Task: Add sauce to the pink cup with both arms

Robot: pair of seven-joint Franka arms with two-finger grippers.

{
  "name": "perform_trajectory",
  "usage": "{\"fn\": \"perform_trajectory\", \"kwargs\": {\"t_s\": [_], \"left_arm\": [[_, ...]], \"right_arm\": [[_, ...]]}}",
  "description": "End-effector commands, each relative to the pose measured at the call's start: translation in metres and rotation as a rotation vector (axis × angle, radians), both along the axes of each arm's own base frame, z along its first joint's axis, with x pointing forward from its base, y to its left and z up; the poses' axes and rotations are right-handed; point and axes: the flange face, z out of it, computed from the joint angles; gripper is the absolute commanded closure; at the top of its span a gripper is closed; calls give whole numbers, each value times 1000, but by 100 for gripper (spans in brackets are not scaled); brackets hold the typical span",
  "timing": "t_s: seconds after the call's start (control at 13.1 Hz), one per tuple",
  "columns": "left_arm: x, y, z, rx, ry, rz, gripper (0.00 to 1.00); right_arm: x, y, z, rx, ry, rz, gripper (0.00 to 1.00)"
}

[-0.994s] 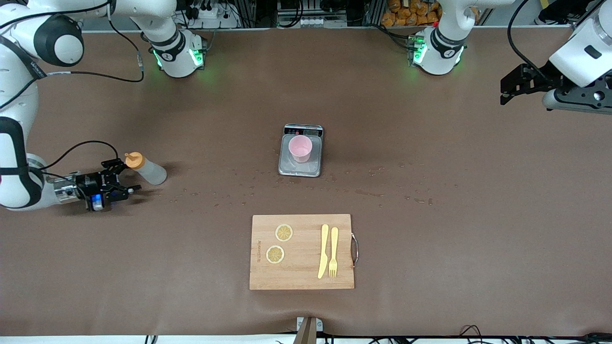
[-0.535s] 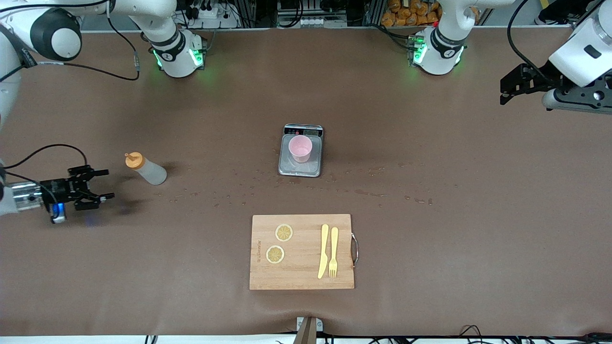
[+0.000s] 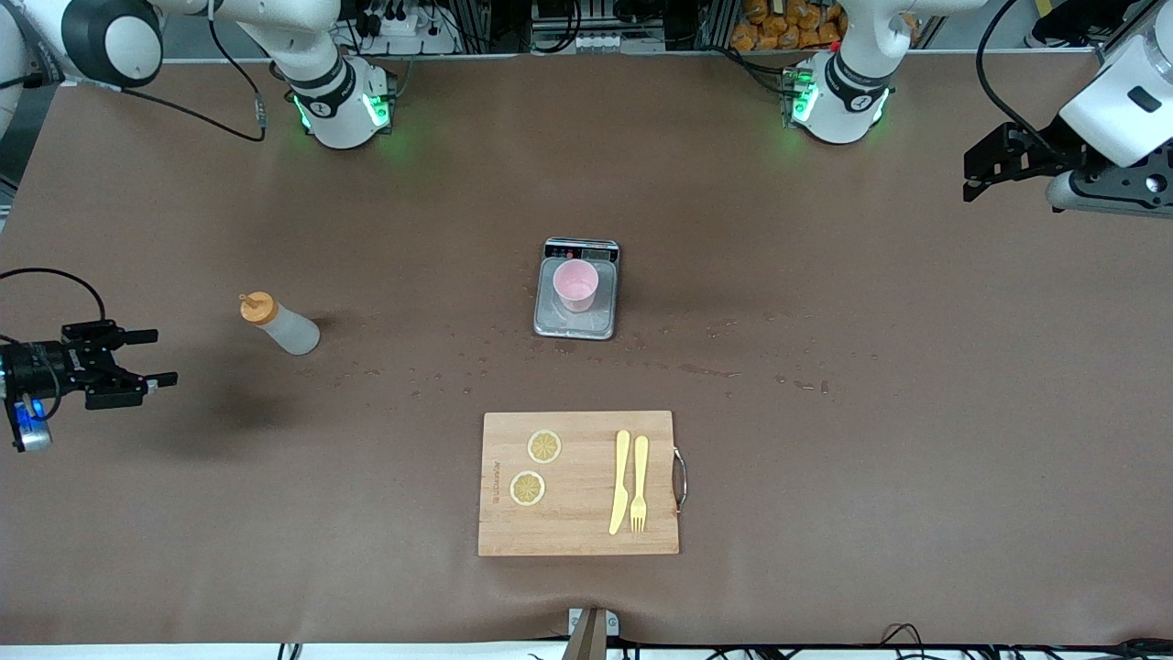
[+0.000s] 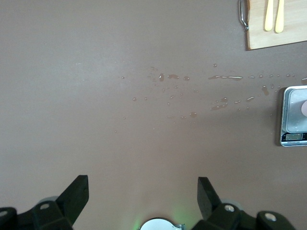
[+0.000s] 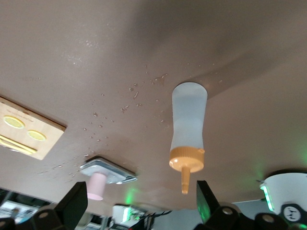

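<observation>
A: What moved?
B: My right gripper [image 3: 137,357] backed off, fingers wide, empty. Left gripper [image 3: 973,174] waits, open, empty.
A: Things?
B: Translucent squeeze bottle [image 3: 280,325] upright toward my right end of the brown counter [image 3: 825,458]; pale-pink plastic cup [image 3: 575,284] on steel scale [image 3: 575,316].
A: Risk?
B: Clipping the bottle could topple it.

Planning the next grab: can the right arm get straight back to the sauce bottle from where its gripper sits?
Probably yes. The right gripper is open, holds nothing, and sits toward the right arm's end of the table. Only bare table lies between it and the upright sauce bottle. The left gripper waits off at its own end.
</observation>
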Motion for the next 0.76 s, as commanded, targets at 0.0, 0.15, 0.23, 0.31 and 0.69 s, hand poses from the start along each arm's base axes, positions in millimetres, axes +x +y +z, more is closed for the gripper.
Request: {"fn": "perform_trajectory", "kwargs": {"t_s": [0.0, 0.15, 0.23, 0.31, 0.69], "left_arm": [[-4, 3, 5, 9, -3, -17, 0], [-5, 0, 5, 11, -3, -26, 0], [-5, 0, 5, 10, -1, -39, 0], [-5, 2, 5, 9, -1, -58, 0], [-6, 6, 9, 8, -9, -44, 0]], "right_arm": [[-5, 40, 70, -135, -49, 95, 0], [-8, 77, 112, -213, -100, 167, 0], [-11, 85, 126, -219, -118, 180, 0], [-16, 95, 142, -218, -130, 196, 0], [-47, 158, 224, -304, -374, 581, 0]]}}
